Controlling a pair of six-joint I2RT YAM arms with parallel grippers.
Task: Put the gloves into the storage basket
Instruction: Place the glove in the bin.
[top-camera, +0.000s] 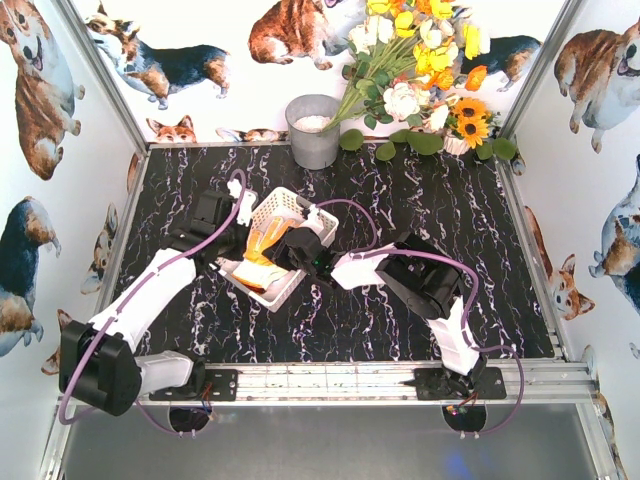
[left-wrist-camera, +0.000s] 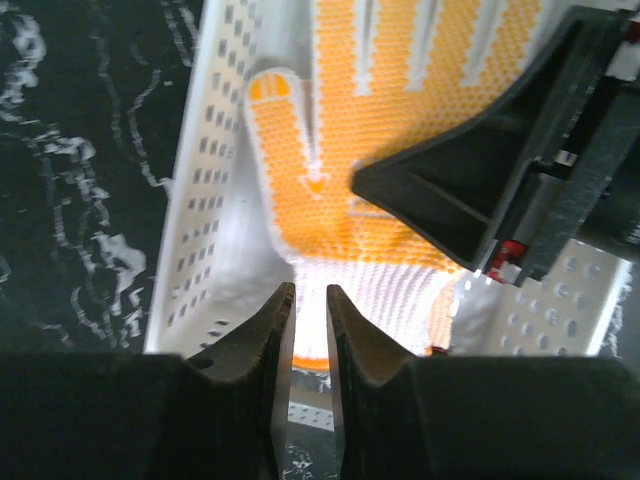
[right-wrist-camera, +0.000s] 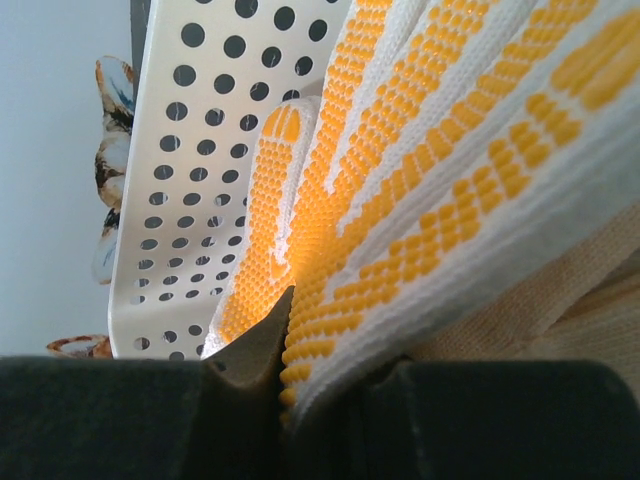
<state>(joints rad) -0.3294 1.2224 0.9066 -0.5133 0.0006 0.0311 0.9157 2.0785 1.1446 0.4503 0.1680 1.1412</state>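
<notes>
At mid-table: the basket (top-camera: 283, 207) lies slantwise, one short end turned toward the left arm, its perforated walls upright.
Yellow glove (top-camera: 262, 245): within the basket's walls, dotted side up, fingers pointing toward the far end and cuff toward the near end. In the left wrist view its thumb (left-wrist-camera: 285, 130) lies just beside one long wall.
Cream glove (right-wrist-camera: 565, 310): plain knit fabric showing under the yellow glove at the lower right of the right wrist view. How much of it lies in the basket cannot be told.
Right hand (top-camera: 290, 255): reaches over the basket from the right side. It is closed on the yellow glove, whose fabric fills the space between its fingers. One fingertip (right-wrist-camera: 262, 335) shows and the other is covered by the glove.
Left hand (left-wrist-camera: 311, 320): at the basket's near short end, its fingers drawn to a narrow slit. A strip of the perforated end wall shows through that slit, but the fingers hold nothing.
Bucket (top-camera: 313, 140): grey, at the far edge of the table (top-camera: 440, 300), well apart from the basket, with something white inside.
Flowers (top-camera: 420, 70): just right of the bucket, against the back wall.
</notes>
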